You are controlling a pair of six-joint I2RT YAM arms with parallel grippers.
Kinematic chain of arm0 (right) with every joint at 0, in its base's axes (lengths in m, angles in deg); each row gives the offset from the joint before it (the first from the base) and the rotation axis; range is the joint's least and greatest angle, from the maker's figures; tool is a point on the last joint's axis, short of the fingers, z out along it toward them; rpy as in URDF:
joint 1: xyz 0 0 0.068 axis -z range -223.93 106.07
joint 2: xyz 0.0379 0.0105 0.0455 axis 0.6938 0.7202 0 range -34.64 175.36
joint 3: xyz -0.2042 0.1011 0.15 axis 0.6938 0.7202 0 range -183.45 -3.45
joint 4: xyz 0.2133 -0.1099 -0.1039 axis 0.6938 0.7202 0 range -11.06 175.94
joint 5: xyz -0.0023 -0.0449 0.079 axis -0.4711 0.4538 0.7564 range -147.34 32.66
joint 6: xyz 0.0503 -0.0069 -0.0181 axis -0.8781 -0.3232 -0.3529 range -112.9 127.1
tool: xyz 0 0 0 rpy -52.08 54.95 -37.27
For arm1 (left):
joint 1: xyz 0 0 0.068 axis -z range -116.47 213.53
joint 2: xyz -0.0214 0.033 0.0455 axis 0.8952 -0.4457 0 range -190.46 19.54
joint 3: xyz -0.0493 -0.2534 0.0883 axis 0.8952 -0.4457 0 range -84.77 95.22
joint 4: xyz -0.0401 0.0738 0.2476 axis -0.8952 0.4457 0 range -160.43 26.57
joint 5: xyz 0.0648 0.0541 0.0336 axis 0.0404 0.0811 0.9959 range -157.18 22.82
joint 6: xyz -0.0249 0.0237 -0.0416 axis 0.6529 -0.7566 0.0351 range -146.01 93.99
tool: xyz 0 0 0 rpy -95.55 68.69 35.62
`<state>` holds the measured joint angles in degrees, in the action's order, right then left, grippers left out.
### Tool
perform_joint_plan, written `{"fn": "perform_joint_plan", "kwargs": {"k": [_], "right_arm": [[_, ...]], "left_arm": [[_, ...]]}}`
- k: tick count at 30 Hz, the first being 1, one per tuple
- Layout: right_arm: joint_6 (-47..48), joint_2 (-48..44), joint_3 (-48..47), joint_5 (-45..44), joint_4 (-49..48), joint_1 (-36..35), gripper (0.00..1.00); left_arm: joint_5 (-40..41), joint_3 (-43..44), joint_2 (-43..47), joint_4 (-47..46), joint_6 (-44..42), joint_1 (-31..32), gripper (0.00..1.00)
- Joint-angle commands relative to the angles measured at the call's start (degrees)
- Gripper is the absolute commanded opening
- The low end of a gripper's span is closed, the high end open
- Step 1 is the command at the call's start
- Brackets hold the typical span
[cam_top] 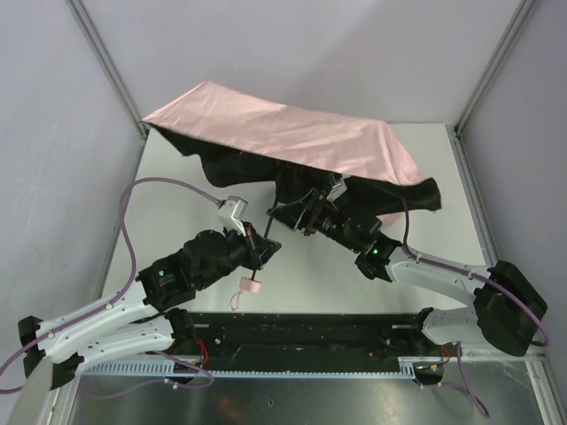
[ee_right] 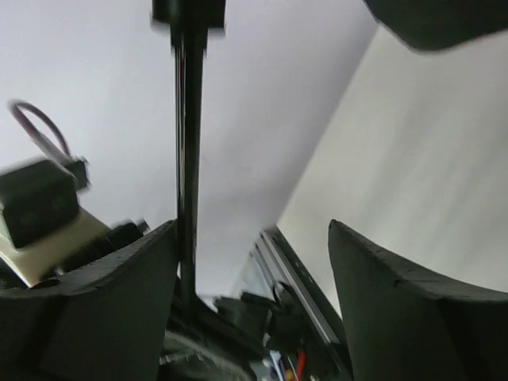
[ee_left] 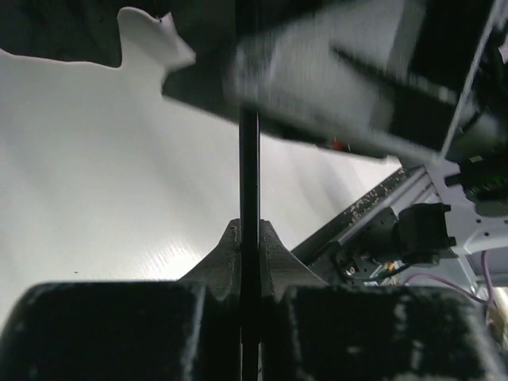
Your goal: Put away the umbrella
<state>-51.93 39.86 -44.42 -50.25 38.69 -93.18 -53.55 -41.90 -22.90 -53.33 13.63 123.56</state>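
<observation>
The umbrella (cam_top: pixel 292 133) is open, its pale pink canopy tilted over the back of the table with the black underside and ribs facing me. Its thin black shaft (ee_left: pixel 249 159) runs down to the small pink handle (cam_top: pixel 253 285) with its loop strap. My left gripper (cam_top: pixel 258 249) is shut on the shaft just above the handle; in the left wrist view the fingertips (ee_left: pixel 230 242) pinch it. My right gripper (cam_top: pixel 301 217) is under the canopy, open wide. In the right wrist view the shaft (ee_right: pixel 187 159) stands against the inner side of its left finger (ee_right: pixel 119 278).
A black rail (cam_top: pixel 310 332) runs along the near table edge between the arm bases. Metal frame posts (cam_top: pixel 106 62) and grey walls close in the left, right and back. A purple cable (cam_top: pixel 133 230) loops beside the left arm.
</observation>
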Motion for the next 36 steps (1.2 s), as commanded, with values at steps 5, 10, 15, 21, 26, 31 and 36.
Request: {"fn": "perform_joint_plan", "kwargs": {"k": [5,10,15,21,26,31,36], "right_arm": [[10.4,-4.0,-3.7,-17.1,18.4,-9.3,0.81],[7.4,-2.3,-8.2,-27.5,20.4,-12.1,0.76],[10.6,0.6,-14.5,-28.5,21.9,-12.4,0.65],[15.2,0.2,-16.7,-19.4,21.4,-9.2,0.06],[14.7,-3.6,-13.4,1.8,10.7,-2.3,0.00],[7.9,-5.8,-9.2,11.2,-3.8,0.4,0.00],[2.0,-5.0,-7.9,13.0,-12.0,0.2,0.00]], "left_arm": [[6.3,4.4,0.7,-6.9,-3.7,-0.2,0.00],[6.2,3.1,0.7,-5.9,-2.2,-0.2,0.00],[5.0,2.3,0.1,-5.3,-1.4,-0.2,0.00],[0.7,3.6,0.0,-3.7,-3.1,-0.4,0.06],[-7.1,-0.9,5.3,-5.1,1.2,-4.6,0.71],[-16.3,-7.8,9.8,-12.1,4.7,-7.4,0.89],[-24.8,-14.2,8.4,-27.7,10.1,-7.5,0.90]]}}
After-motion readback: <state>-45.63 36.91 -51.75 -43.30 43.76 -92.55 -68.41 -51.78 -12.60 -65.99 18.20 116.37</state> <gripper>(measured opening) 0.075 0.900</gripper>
